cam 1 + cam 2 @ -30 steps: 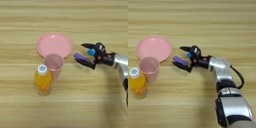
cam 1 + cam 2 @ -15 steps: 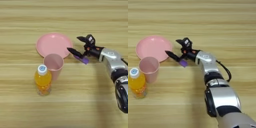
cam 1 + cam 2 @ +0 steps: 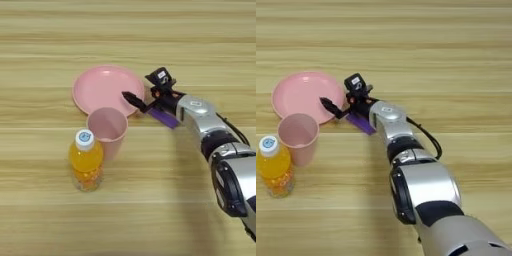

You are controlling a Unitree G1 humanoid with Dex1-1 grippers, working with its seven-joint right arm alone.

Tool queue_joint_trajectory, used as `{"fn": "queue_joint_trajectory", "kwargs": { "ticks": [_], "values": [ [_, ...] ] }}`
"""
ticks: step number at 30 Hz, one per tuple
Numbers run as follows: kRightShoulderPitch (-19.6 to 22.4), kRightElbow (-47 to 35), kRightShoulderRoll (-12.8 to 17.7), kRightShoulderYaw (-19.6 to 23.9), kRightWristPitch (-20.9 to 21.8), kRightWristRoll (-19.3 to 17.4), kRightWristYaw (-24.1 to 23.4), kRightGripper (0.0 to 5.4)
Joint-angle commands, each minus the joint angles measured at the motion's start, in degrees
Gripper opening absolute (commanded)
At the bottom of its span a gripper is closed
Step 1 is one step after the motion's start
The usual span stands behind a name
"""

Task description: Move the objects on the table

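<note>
Pink plate now has the hand at its right rim; a second ago the hand was well off to the right. Its two black fingers are spread, one tip over the rim, and I cannot tell if they carry anything. A purple block lies just beneath the wrist, beside the plate. The blue block I can't see now. Pink cup touches the plate's near edge, with an orange juice bottle beside it. Pale plank surface fills everything visible.
</note>
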State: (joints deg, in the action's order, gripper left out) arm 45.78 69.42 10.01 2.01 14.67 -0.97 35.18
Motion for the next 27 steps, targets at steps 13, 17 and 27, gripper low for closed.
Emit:
{"fn": "queue_joint_trajectory", "kwargs": {
  "ticks": [13,17,27],
  "values": [
    [8.76,-0.79,-1.18,-0.9,-6.18,4.59,-18.55,5.33],
    [9.2,-0.31,-1.2,-1.36,-9.11,5.47,-20.54,5.33],
    [10.31,0.23,-1.06,-1.56,-15.92,6.35,-22.58,5.33]
  ]
}}
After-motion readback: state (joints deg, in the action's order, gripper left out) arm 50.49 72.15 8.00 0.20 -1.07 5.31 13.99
